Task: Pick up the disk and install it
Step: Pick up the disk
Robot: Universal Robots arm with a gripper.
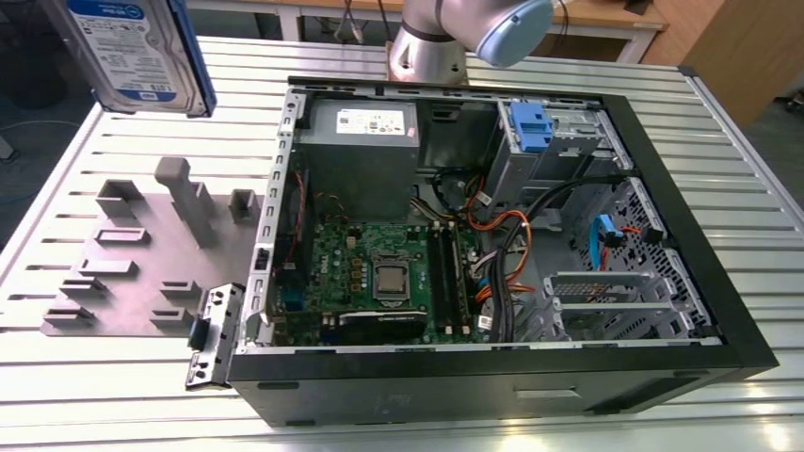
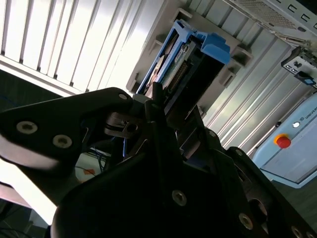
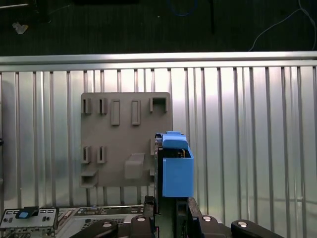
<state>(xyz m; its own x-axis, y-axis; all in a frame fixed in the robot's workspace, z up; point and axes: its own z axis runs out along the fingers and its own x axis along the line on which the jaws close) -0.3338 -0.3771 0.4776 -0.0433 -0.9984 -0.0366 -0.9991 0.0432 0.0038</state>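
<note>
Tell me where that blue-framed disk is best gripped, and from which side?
Across its two broad flat faces, near one short end, coming in along its length. The disk is a thin slab, so those faces offer parallel surfaces to clamp. The gripper holds it exactly so.

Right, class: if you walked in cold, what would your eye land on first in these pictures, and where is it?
First, the disk in its blue carrier, aloft at the exterior view's upper left and clamped in the gripper. Next, the open computer case in the middle of the exterior view, with its green motherboard exposed. A grey slotted holder lies beside the case, on the exterior view's left.
</note>
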